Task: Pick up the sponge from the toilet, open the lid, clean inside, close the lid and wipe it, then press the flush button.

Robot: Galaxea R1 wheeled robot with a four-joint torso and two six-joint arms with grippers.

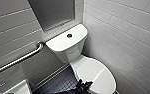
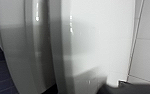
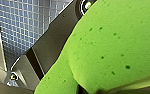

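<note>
sponge (image 3: 111, 50): bright green, pitted with darker specks, bulging and creased where it is squeezed. It is off the toilet, above the tiled floor (image 3: 23, 27), tight against the right wrist.
right gripper (image 3: 84, 88): judging by the crease in the pad, it is clamped on the sponge. It is probably held aside so the pad is ready once the bowl is uncovered.
left gripper (image 1: 82, 86): dark, low at the near left edge of the lid. I cannot tell whether its fingers are apart or together. It is likely placed there to catch the rim and lift.
lid (image 1: 97, 72): white, smooth and oval, lying flat and closed over the seat.
flush button (image 1: 69, 35): a small dark disc in the middle of the tank cover (image 1: 63, 42), far back, well apart from the left gripper.
step: opening the lid, by my judgement; the inside is not yet cleaned.
</note>
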